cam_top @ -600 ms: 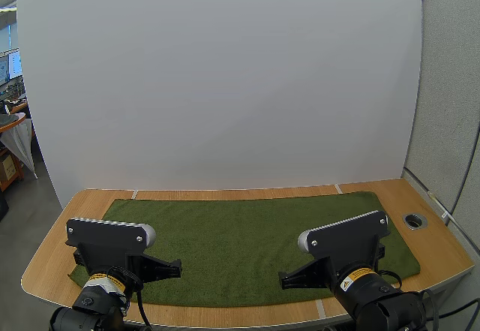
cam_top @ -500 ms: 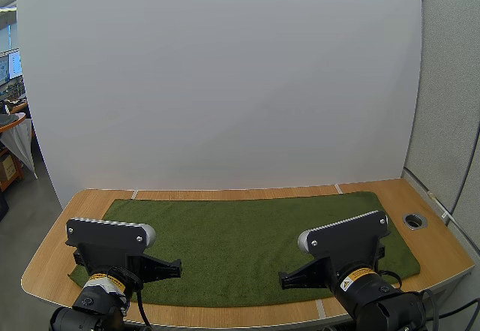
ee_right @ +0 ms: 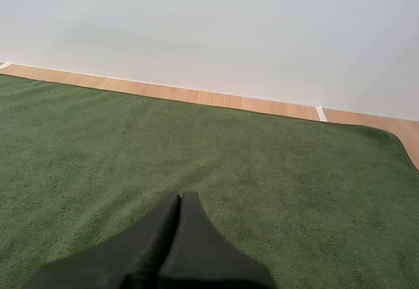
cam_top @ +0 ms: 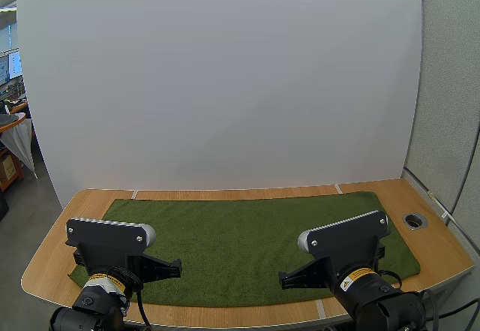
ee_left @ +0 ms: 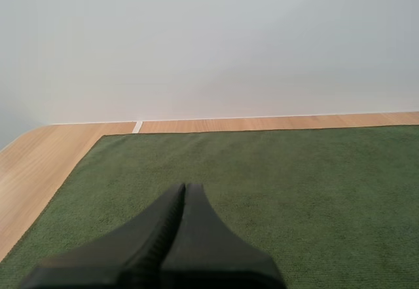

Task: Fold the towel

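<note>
One green towel is lying spread on one wooden counter. Two arms are reaching over it, a left arm and a right arm. They are carrying two sets of jaws, the left jaws and the right jaws, each pressing together as one dark wedge. One round hole is sitting in the counter.

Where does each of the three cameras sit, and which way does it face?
High view: behind and above the bases, looking forward and down over the green towel flat on the wooden table; left arm and right arm show near.
Left wrist view: on the left arm, low over the towel, facing the white backdrop; left jaws shut, one dark wedge.
Right wrist view: on the right arm, likewise; right jaws shut.
Shared: both wrist views see towel's far edge, table strip, backdrop.
</note>
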`<control>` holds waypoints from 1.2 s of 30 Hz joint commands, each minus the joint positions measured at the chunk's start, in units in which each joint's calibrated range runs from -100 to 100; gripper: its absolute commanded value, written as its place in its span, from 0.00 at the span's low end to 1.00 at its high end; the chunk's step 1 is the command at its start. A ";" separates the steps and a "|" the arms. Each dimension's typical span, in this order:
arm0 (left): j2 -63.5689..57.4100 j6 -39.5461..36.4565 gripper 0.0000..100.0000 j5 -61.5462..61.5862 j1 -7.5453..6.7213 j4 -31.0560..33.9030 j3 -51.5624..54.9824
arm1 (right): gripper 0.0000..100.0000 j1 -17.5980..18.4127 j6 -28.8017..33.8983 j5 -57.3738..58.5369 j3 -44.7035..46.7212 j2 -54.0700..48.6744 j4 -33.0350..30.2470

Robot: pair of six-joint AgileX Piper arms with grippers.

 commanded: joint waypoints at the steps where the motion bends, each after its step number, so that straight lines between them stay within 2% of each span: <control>1: -0.22 -0.29 0.00 -1.38 0.00 -0.73 0.10 | 0.00 -0.20 -0.12 -0.05 0.00 -0.38 -0.38; 36: -0.22 -0.29 0.00 -1.38 0.00 -0.73 0.10 | 0.00 -0.20 -0.12 -0.05 0.00 -0.38 -0.38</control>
